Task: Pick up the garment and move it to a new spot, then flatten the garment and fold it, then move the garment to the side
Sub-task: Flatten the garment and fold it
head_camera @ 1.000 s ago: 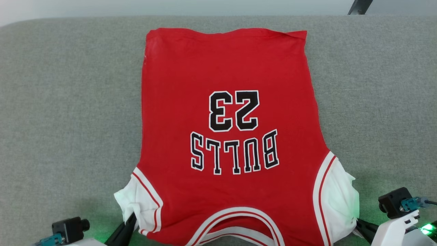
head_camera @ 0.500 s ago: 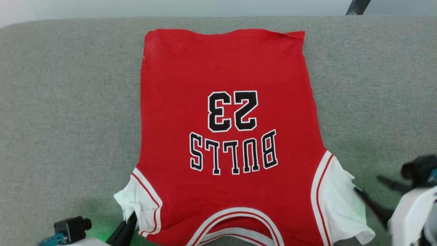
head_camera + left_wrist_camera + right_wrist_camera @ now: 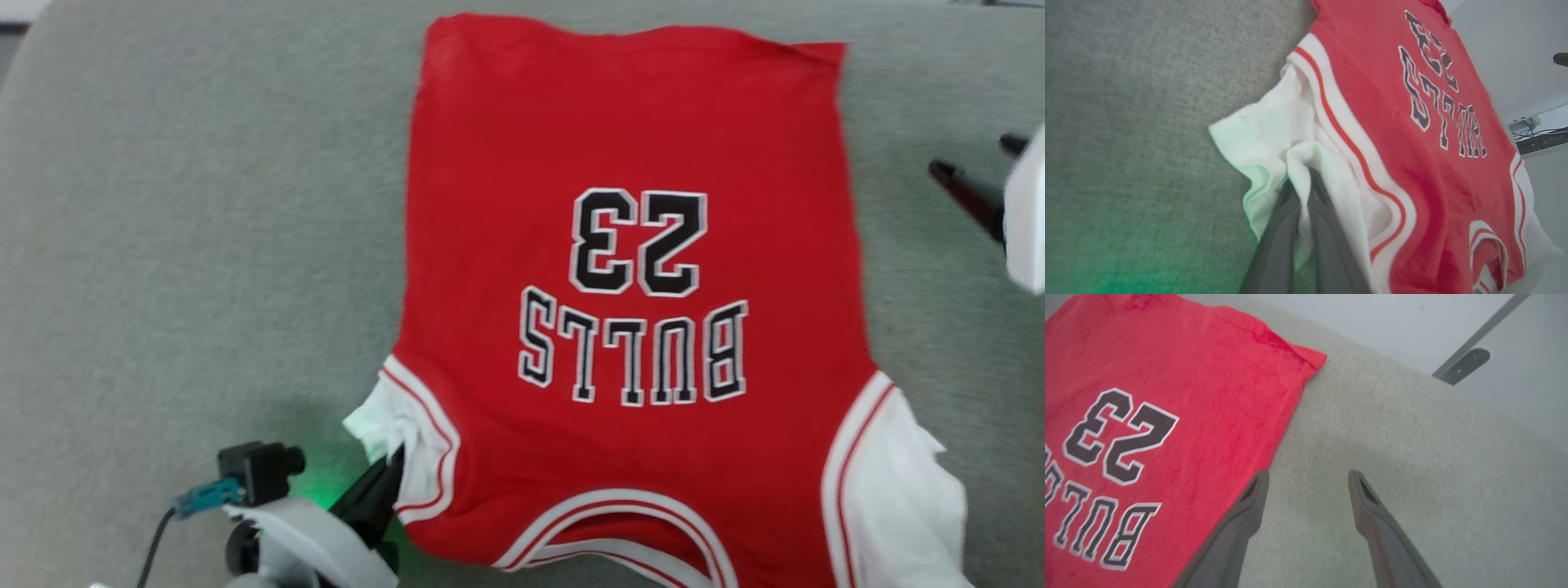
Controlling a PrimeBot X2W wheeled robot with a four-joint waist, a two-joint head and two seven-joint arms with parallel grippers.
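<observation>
The garment [image 3: 629, 245] is a red shirt with white sleeves and a black-and-white "23 BULLS" print. It lies spread on the grey cushion with its collar toward me. My left gripper [image 3: 393, 461] is at the lower left, shut on the garment's white left sleeve. The left wrist view shows the gripper [image 3: 1301, 181] pinching a fold of that sleeve of the garment [image 3: 1412, 163]. My right gripper [image 3: 974, 155] hovers open over the cushion, off the shirt's right edge. In the right wrist view the gripper [image 3: 1308, 475] has spread fingers, one at the right edge of the garment [image 3: 1188, 396].
The grey cushion [image 3: 163, 245] stretches wide to the left and right of the shirt. Its far edge runs near the shirt's hem. A grey metal bar [image 3: 1470, 359] stands beyond that edge. Cables and a power strip [image 3: 1539, 139] lie off to the side.
My right gripper let go of the white right sleeve, opened, and moved up along the shirt's right side. The left gripper kept its hold. The head camera has shifted.
</observation>
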